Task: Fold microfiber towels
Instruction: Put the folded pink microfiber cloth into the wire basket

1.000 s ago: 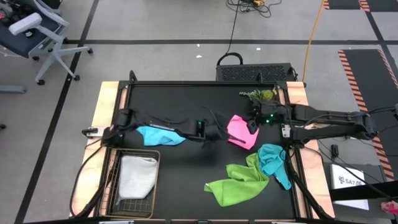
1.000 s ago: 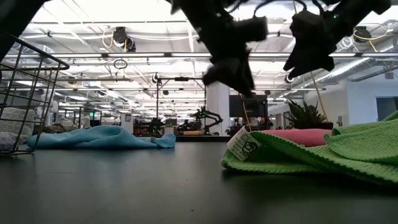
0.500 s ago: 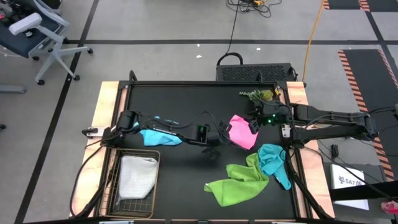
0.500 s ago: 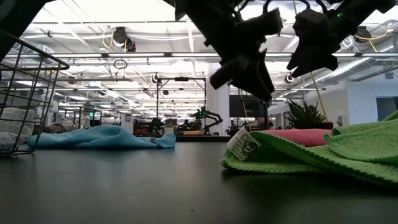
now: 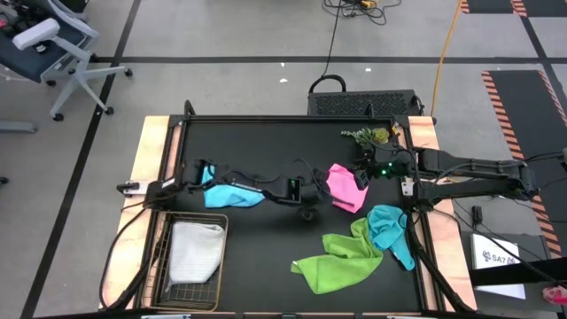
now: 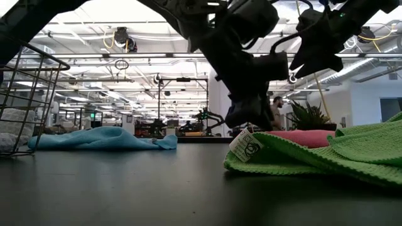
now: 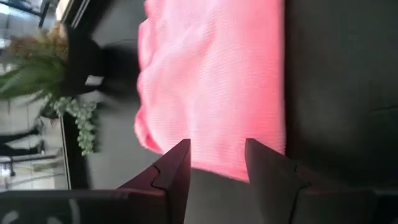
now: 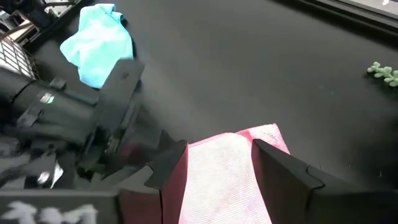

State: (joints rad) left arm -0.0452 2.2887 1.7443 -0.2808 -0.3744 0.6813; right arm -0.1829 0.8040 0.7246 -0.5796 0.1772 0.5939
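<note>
Trouble is judged most likely at the pink towel, lying mid-table between the two grippers: the left gripper is set at its near edge with fingers spread and nothing pinched, the right gripper is poised over its far side, likewise spread and empty, and a late or shallow pinch could bunch the cloth or bring the fingers together. At the table's front the wire basket is seen holding the pale towel, with the lime towel and teal towel heaped outside it. Farther back the blue towel lies loose, and a potted plant stands at the far edge.
</note>
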